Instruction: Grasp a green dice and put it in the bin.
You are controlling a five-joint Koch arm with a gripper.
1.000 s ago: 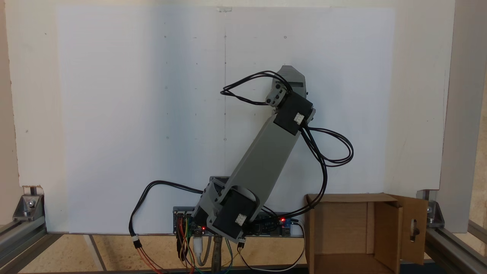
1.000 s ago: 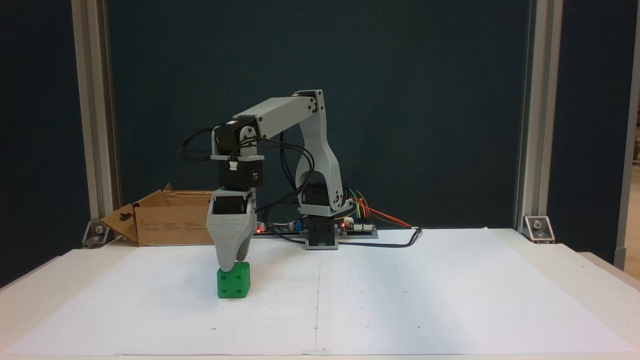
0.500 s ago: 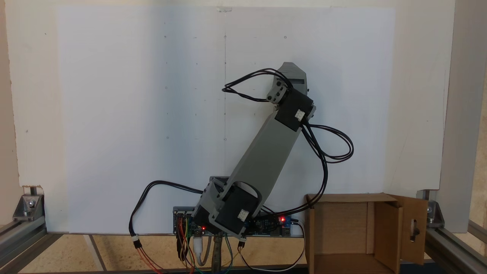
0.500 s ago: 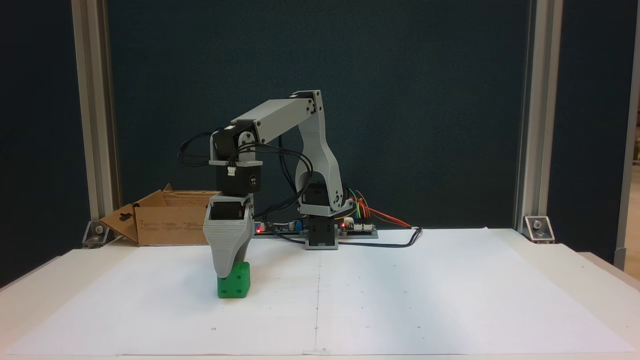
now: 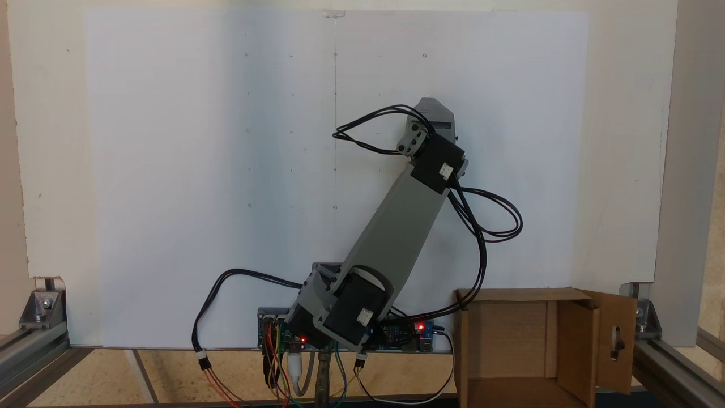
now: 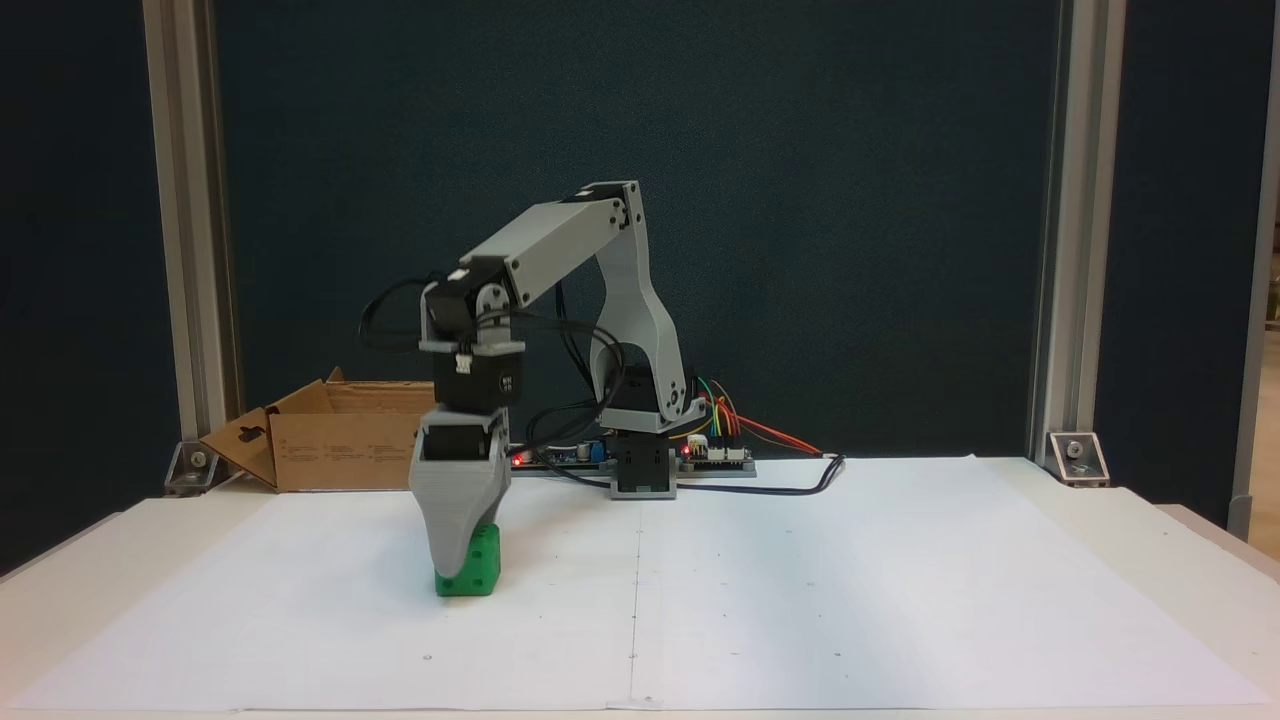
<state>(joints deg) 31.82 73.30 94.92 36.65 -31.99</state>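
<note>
Lower than before, the gripper (image 6: pixel 458 570) now straddles the dice (image 6: pixel 472 572) left of the counter's middle, jaws overlapped, so their state cannot be told.

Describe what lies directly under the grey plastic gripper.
The small green plastic dice on white paper; the grey gripper covers its left front part. Jaw contact is hidden.

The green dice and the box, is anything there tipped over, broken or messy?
Nothing stands out. The green dice sits flat on the white paper, with the gripper lowered over it. The bin stands upright at the table's back edge with its flaps open, and looks undamaged and empty from above.
</note>
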